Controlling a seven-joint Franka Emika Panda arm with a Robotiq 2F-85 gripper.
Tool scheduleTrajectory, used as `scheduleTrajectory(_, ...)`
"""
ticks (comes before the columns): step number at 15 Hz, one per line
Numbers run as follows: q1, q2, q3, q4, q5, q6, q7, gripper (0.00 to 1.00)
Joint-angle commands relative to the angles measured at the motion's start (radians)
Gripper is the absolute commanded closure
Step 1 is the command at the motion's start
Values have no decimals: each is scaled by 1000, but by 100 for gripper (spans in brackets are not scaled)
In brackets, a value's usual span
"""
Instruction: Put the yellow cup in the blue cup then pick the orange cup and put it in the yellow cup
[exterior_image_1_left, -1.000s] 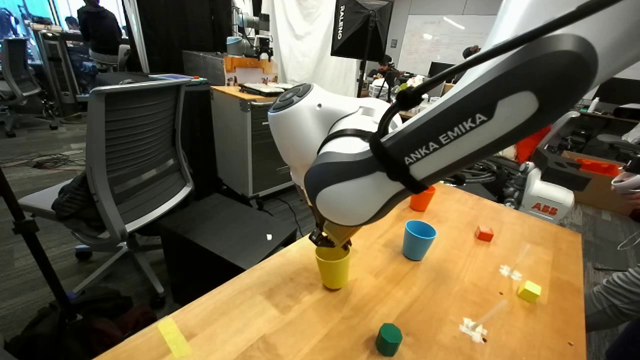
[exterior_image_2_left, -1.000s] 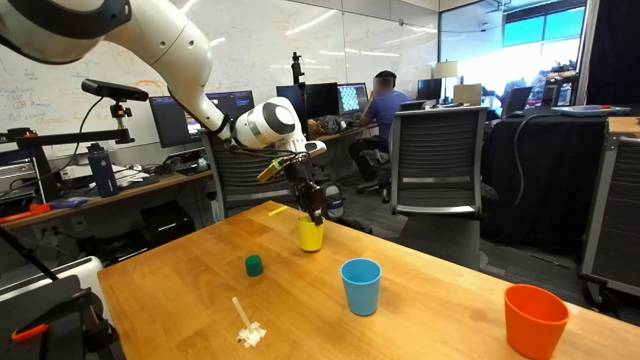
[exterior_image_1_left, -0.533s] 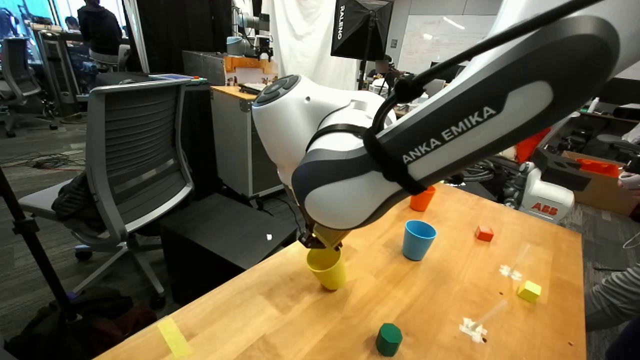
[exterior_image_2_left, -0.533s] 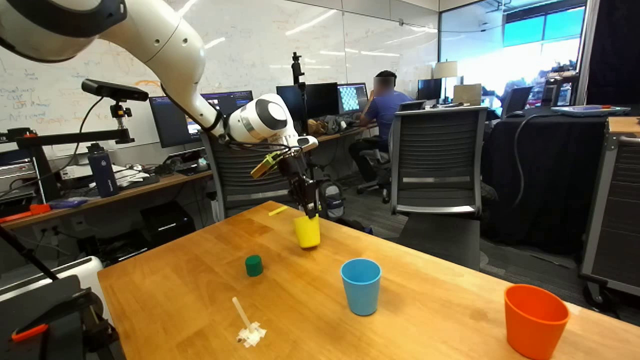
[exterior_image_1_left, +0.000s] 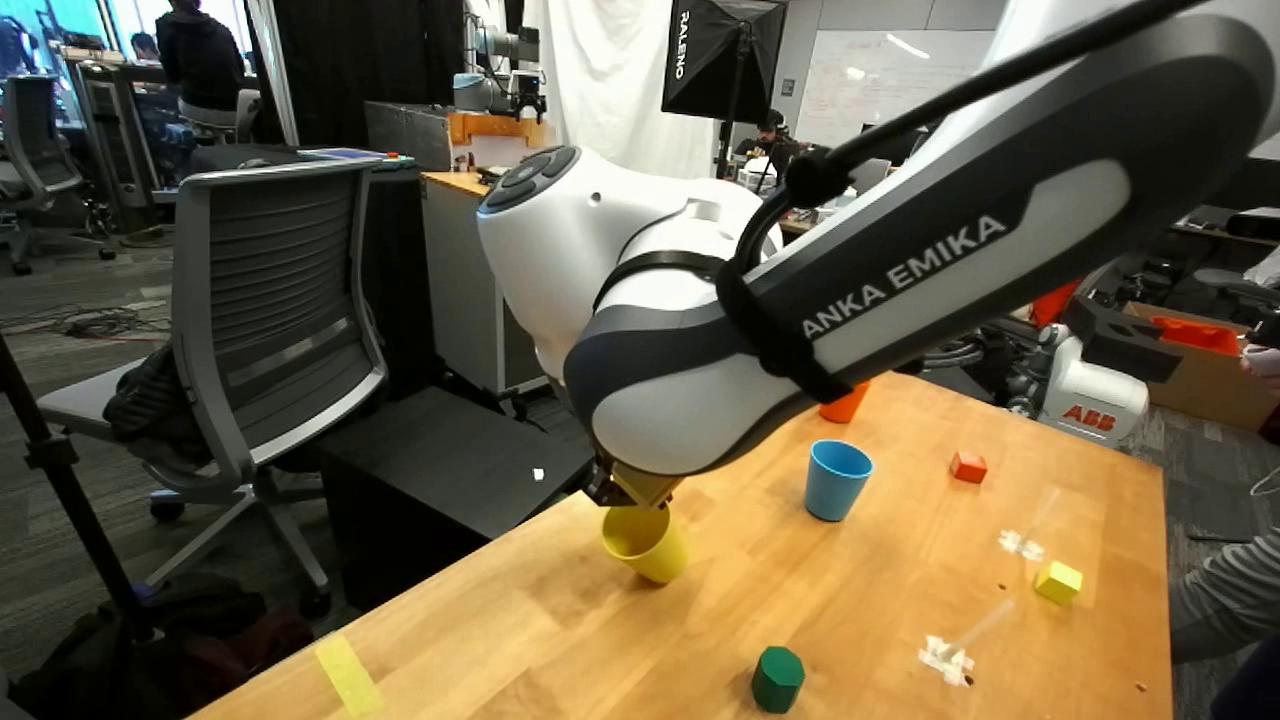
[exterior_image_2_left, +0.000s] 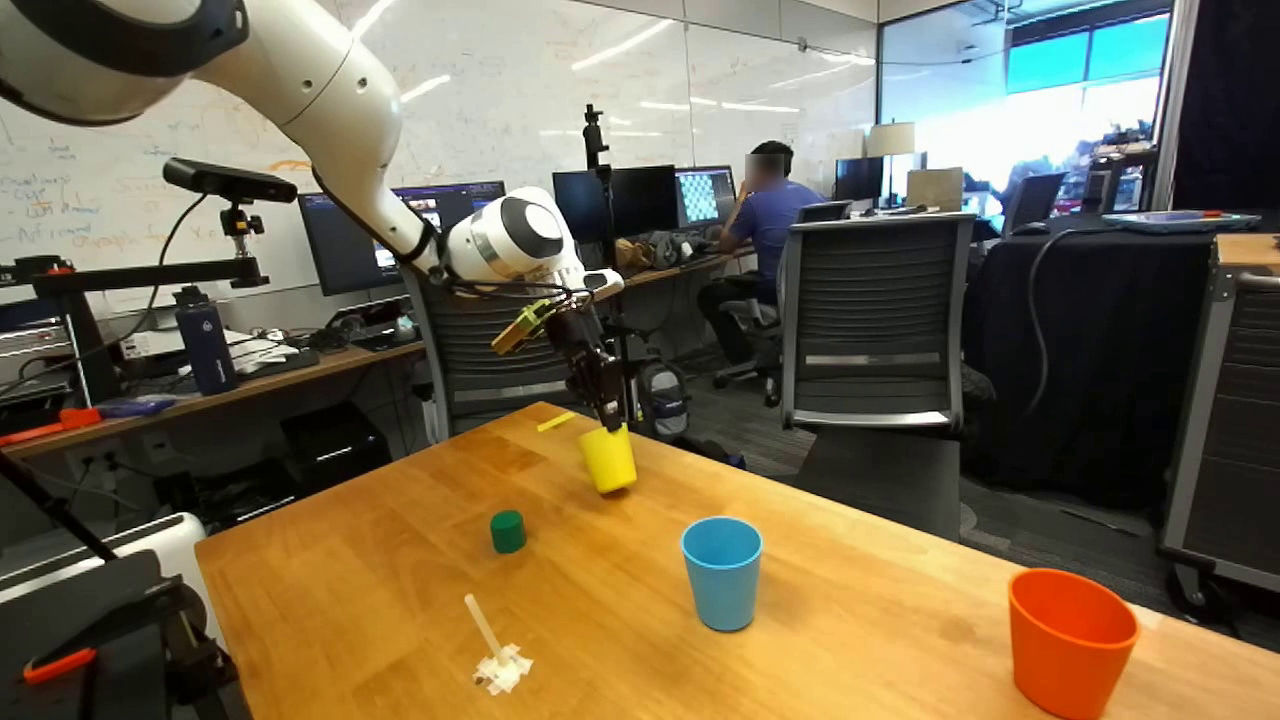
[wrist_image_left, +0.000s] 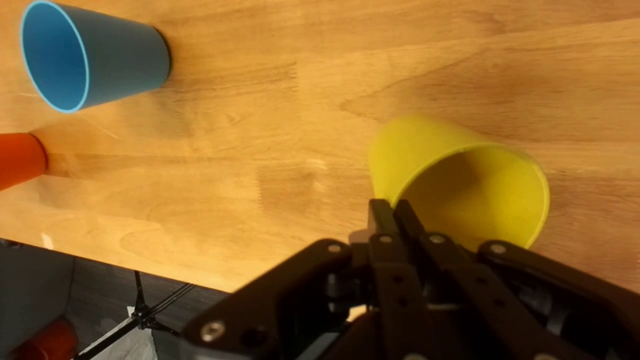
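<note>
The yellow cup (exterior_image_1_left: 650, 548) is tilted, and its mouth shows in the wrist view (wrist_image_left: 480, 200). It also shows in an exterior view (exterior_image_2_left: 609, 462). My gripper (wrist_image_left: 390, 204) is shut on its rim, one finger inside the mouth and one outside. I cannot tell whether its base is off the table. In an exterior view the gripper (exterior_image_2_left: 612, 424) is above the cup. The blue cup (exterior_image_1_left: 838, 484) stands upright and apart; it also shows in the wrist view (wrist_image_left: 122, 55). The orange cup (exterior_image_2_left: 1068, 645) stands upright beyond it and is partly behind the arm in an exterior view (exterior_image_1_left: 845, 404).
A short dark green piece (exterior_image_1_left: 777, 680) stands on the table (exterior_image_1_left: 560, 660). A small red block (exterior_image_1_left: 968, 467) and a small yellow block (exterior_image_1_left: 1058, 582) lie farther off. Thin sticks taped to the table (exterior_image_2_left: 492, 645) stick up. The table edge is close beside the yellow cup.
The yellow cup was upright one second ago and has tilted over. The gripper and the cup's rim have moved left in both exterior views. The other cups have not moved.
</note>
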Motion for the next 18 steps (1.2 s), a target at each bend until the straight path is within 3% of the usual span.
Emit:
scheduleTrajectory(1, 16, -7, -7, -5, 2, -10, -10, 98)
scheduleTrajectory(12, 31, -77, -12, -68, -5, 0, 5, 99)
scheduleTrajectory(18, 19, -189, -18, -171, -13, 26, 22, 99)
